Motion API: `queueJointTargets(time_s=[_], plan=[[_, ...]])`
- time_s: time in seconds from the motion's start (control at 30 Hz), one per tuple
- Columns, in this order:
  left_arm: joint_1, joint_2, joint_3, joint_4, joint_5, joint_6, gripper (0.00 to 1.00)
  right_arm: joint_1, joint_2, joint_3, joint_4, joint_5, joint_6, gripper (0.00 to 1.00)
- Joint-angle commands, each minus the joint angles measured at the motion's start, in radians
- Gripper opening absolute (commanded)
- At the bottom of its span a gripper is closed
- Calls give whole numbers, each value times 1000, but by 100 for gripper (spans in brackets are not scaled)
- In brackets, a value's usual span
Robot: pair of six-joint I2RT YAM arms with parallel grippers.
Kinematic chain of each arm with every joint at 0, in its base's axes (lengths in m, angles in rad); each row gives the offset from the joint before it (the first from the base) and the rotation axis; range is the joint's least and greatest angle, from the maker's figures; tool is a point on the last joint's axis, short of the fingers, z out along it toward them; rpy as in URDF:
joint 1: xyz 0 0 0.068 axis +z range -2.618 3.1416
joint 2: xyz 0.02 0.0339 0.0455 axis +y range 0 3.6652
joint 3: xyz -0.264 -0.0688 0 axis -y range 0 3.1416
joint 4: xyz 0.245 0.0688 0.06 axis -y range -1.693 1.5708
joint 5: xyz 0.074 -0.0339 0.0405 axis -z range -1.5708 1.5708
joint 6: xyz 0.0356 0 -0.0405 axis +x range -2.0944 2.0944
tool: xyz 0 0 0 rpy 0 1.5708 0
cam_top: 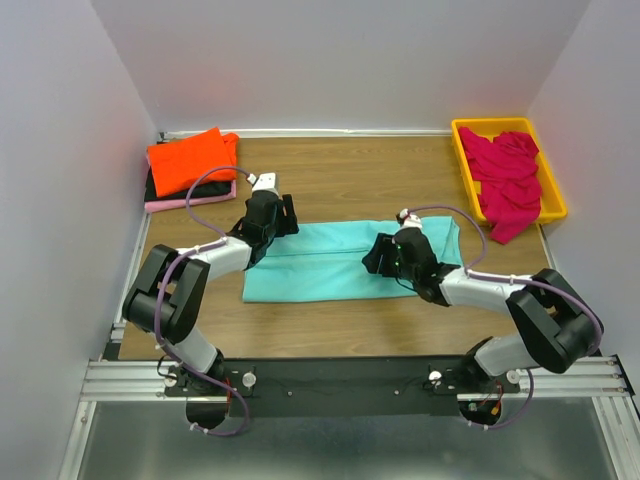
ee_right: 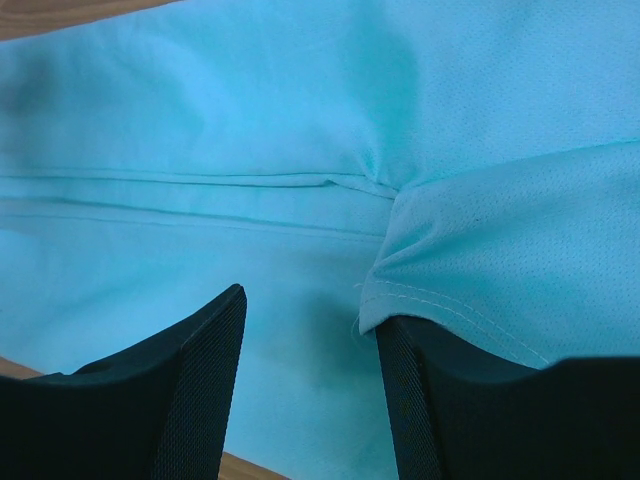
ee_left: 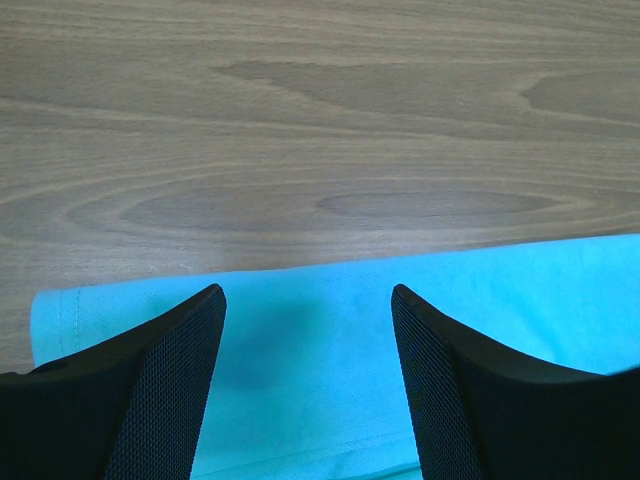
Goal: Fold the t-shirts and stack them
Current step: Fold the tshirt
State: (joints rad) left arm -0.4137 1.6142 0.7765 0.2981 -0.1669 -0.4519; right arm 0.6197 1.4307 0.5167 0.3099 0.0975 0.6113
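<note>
The left gripper (ee_left: pixel 308 300) has its fingers spread apart and empty, poised over the far left corner of the turquoise t-shirt (cam_top: pixel 330 262). The right gripper (ee_right: pixel 310 305) is only partly open and empty above the shirt's right end, with a sleeve hem (ee_right: pixel 450 310) just beside one finger. The shirt lies as a long folded strip across the middle of the table (cam_top: pixel 340 170). At the far left corner an orange-red t-shirt (cam_top: pixel 190 160) tops a folded pile (cam_top: pixel 190 203). At the far right corner magenta t-shirts (cam_top: pixel 505 175) fill a yellow tray (cam_top: pixel 458 150).
</note>
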Motion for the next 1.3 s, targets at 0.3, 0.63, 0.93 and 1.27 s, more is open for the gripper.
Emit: queueJointTargets(time_s=[0.3, 0.63, 0.93, 1.27], plan=[[-4, 27, 32, -1, 12, 21, 75, 61, -153, -17, -181, 53, 54, 64], [-5, 27, 40, -5, 7, 25, 75, 77, -335, -55, -304, 31, 74, 68], [-4, 29, 37, 3, 21, 24, 75, 77, -280, 52, -298, 258, 41, 70], [-5, 23, 20, 18, 36, 25, 75, 60, -66, 118, -201, 249, 30, 70]])
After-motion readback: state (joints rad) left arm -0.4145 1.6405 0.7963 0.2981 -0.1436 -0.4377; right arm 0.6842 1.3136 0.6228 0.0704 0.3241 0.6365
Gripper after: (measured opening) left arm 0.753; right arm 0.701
